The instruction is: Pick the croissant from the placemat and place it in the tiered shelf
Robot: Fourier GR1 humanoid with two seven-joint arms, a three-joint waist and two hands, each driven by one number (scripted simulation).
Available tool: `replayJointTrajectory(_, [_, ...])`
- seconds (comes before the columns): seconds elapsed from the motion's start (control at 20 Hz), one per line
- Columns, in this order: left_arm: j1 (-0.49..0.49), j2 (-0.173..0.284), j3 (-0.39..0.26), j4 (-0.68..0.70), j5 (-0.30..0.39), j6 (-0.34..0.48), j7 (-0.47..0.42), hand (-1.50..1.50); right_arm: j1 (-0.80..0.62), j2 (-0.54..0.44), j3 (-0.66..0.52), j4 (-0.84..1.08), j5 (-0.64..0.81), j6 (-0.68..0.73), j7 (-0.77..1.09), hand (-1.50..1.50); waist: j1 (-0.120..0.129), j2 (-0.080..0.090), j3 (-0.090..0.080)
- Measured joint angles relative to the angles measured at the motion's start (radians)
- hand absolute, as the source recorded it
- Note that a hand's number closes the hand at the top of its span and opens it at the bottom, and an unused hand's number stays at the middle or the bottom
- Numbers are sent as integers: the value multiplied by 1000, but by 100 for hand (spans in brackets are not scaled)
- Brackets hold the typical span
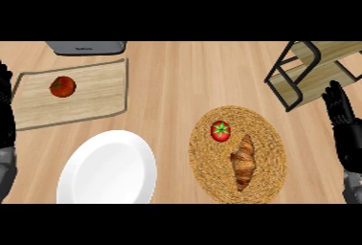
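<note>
The right hand (341,115) stands at the right edge of the view, black and glossy, its fingers straight and pointing up the picture with nothing in them, just below the tiered shelf (311,72) and well to the right of the placemat (268,139). The left hand (5,110) shows only as a dark strip along the left edge, beside the cutting board (92,98); its fingers also look extended and hold nothing. The croissant (243,161) lies on the right half of the placemat, a long golden-brown pastry with ridged, glazed segments, its length running up and down the picture. The placemat is an oval of coiled straw-coloured fibre, woven in concentric rings with a rough surface. Just up and left of the croissant, on the same mat, sits a red tomato (220,130) with a green star-shaped calyx facing up; the two are close, and whether they touch cannot be told. The tiered shelf in the upper right corner has a thin black metal frame and pale wooden boards, seen at an angle. To the left of the mat is a smooth white plate (106,167), plain and shiny. Above it the cutting board is a rounded rectangle of light wood grain with a darker rim, carrying a second tomato (62,86), darker red. A grey appliance (86,47) peeps in at the top edge. The counter (176,76) is pale wood with fine straight grain.
</note>
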Motion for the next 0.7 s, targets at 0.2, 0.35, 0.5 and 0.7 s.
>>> replayJointTrajectory(0.2, [45,-24,-56,30,11,-59,41,0,102,24,-44,-1,44,-142,62,-150,-42,-10,-21])
replayJointTrajectory(0.35, [102,-64,-112,56,38,-115,77,0,211,12,-103,49,99,-272,141,150,-101,-1,-36])
replayJointTrajectory(0.5, [149,-101,-164,77,68,-175,103,0,313,71,-144,74,132,-424,209,-150,-121,-4,-37])
replayJointTrajectory(0.7, [174,-132,-227,72,90,-246,134,0,424,248,-102,-57,147,-576,177,-150,-86,-16,-33])
